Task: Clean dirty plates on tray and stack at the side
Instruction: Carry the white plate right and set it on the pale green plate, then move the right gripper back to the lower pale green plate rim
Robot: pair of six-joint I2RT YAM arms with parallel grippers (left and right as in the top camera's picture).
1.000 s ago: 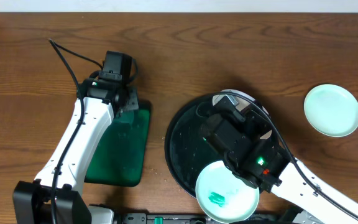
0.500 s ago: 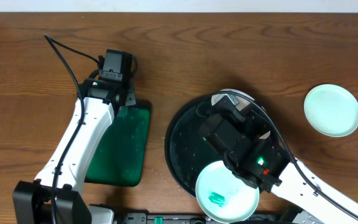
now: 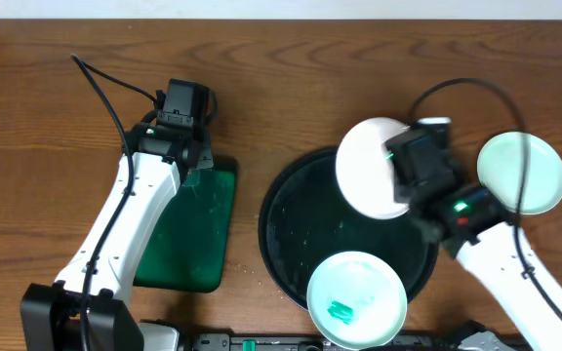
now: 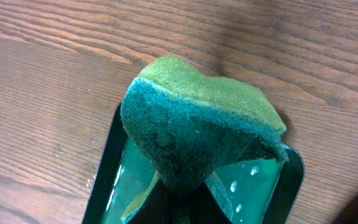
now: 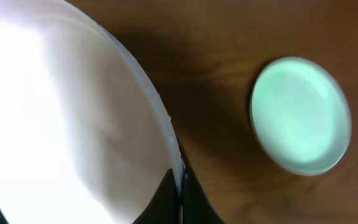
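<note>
— What does the bench (image 3: 291, 88) look like?
— It is dark brown wood, and its grain runs from the left edge to the right edge. A pale wall strip (image 3: 281, 8) lines the far edge.
— What else lies on it?
— A green rectangular dish (image 3: 203, 234) lies flat in the left half. Its long sides run toward the near edge, and it sits closer to that edge than to the far one.
— Is there anything in the dish?
— The left wrist view shows a glossy, wet green floor with a few droplets (image 4: 234, 185) and a dark rim. In the right wrist view the bench is only a brown blur.
</note>
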